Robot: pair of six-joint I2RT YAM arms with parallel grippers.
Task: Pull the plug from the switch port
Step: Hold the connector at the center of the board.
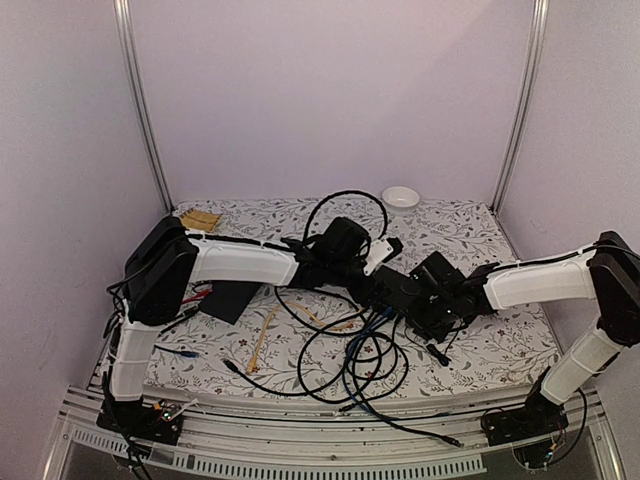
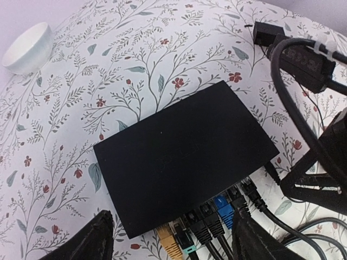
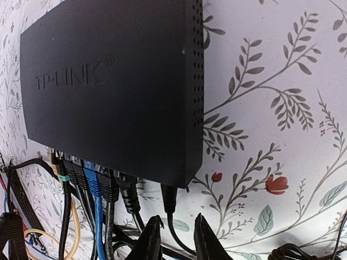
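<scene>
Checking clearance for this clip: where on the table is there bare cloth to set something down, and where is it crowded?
Bare cloth lies between the white bowl and the switch. Another patch sits front right, between the cables and the right arm. Crowded: the cables plugged into the switch and tangled in front of it.
</scene>
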